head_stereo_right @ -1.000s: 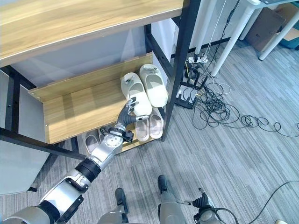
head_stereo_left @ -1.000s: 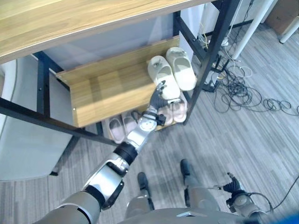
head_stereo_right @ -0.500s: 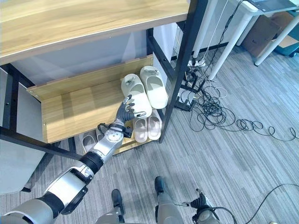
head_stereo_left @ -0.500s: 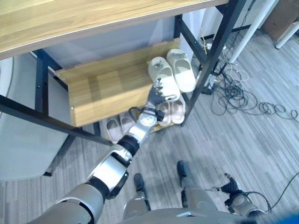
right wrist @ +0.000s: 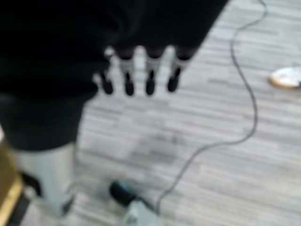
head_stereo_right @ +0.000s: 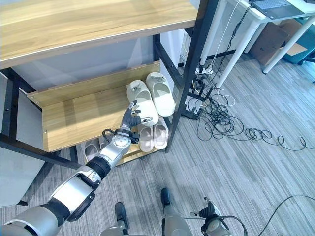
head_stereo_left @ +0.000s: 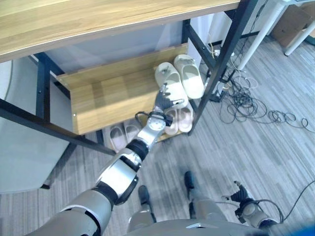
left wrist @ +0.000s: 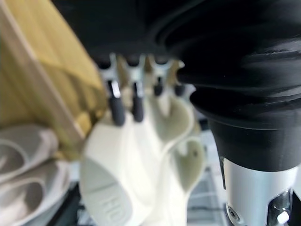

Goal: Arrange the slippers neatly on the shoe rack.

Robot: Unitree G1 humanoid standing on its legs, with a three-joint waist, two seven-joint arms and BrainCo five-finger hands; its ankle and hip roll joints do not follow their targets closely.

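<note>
Two cream slippers lie side by side at the right end of the rack's middle wooden shelf (head_stereo_left: 113, 98), toes to the back: the left one (head_stereo_left: 169, 78) and the right one (head_stereo_left: 190, 74). My left hand (head_stereo_left: 164, 100) reaches to the heel of the left cream slipper (left wrist: 127, 155), with straight fingers (left wrist: 116, 108) resting on its back edge, open. A pinkish pair (head_stereo_left: 178, 118) and a paler pair (head_stereo_left: 123, 135) sit on the bottom shelf. My right hand (head_stereo_left: 242, 196) hangs low over the floor, fingers (right wrist: 138, 77) straight and holding nothing.
A black rack post (head_stereo_left: 221, 54) stands just right of the cream slippers. The wooden top shelf (head_stereo_left: 98, 19) overhangs. Tangled cables (head_stereo_left: 251, 105) lie on the grey floor to the right, near white table legs (head_stereo_left: 256, 34) and a cardboard box (head_stereo_left: 290, 22).
The camera has shifted a little. My left hand has shifted only slightly at the heel of the left cream slipper. The right hand stays low.
</note>
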